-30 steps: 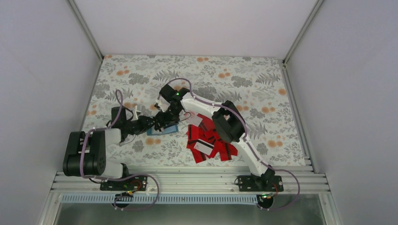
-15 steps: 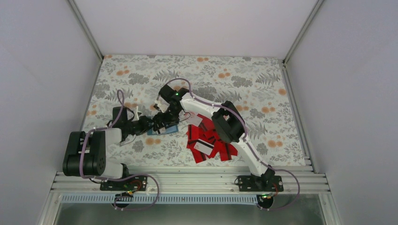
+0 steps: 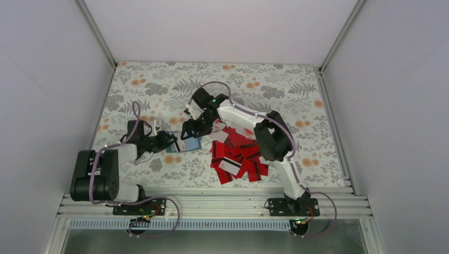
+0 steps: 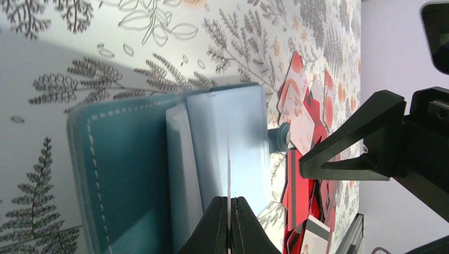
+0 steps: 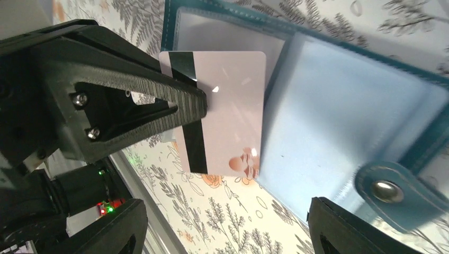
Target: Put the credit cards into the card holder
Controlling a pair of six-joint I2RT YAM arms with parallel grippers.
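Stiff, slick, light card (image 5: 227, 111) pinched at stripe end in clenched left claw (image 4: 229, 209); right claw (image 5: 227, 225) released; card holder (image 5: 344, 121) likely floppy, pin by cover

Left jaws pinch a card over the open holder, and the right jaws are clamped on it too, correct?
No. The jaws of the right gripper stand open, clear of the card, as the right wrist view shows. The left gripper alone pinches it over the open holder.
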